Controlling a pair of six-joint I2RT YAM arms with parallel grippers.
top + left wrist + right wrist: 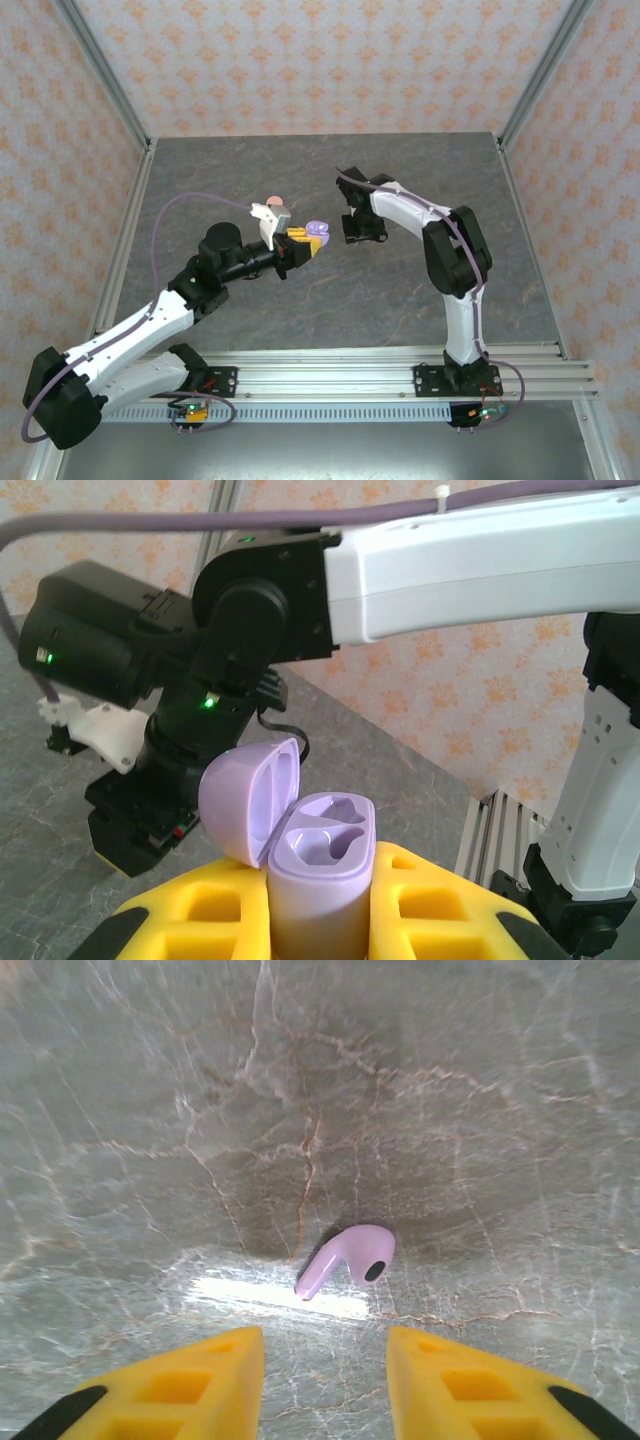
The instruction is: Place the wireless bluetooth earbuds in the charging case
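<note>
Item 1. My left claw [303, 245]: clenched on the lilac charging case [318, 880], which is held upright with its lid [250, 795] swung open and two moulded wells showing.
Item 2. Salmon-pink object [275, 203]: just behind and left of the case, too small to identify.
Item 3. My right claw [322, 1345]: near the case on its right, released, fingers parted.
Item 4. One lilac earbud [347, 1258]: right of the case, lying on the table [150, 1110], untouched, just beyond my right fingertips.

I get bright light on every feed. On the right wrist view, a white glare streak cuts the tabletop [150, 1110] just beside the lilac earbud [350, 1258], with soft shadow above it.
</note>
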